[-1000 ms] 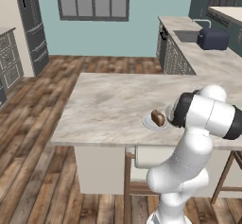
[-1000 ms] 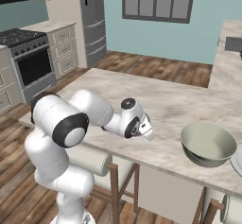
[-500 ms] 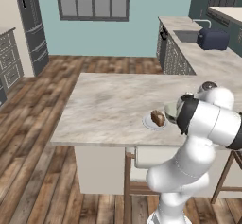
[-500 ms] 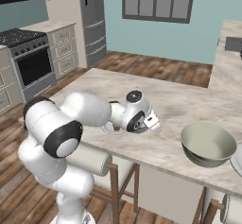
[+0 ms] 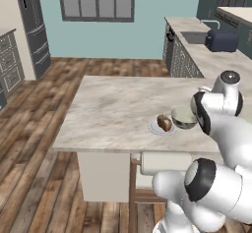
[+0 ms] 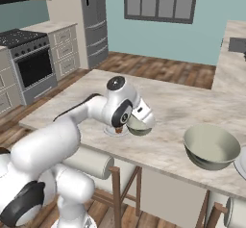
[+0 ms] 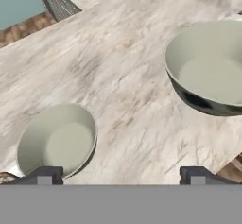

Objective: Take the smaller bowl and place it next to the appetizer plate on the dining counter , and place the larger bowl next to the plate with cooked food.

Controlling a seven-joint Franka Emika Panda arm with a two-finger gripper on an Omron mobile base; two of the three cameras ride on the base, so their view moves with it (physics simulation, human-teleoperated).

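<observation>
We found the smaller grey-green glazed bowl point(image 7: 56, 140) at lower left, resting on the beige veined marble dining counter point(image 7: 123, 76); the wider matching bowl point(image 7: 210, 67) sat upper right. The gripper point(image 7: 122, 175) stood spread, holding nothing.

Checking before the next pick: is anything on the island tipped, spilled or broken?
Nothing stands out. The small bowl sits upright beside the plate, and the large bowl sits upright farther along the island.

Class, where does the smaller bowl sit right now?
The smaller bowl stands on the dining counter, just right of a small plate with brown food in the left base view; the larger bowl sits farther along the same edge.
</observation>
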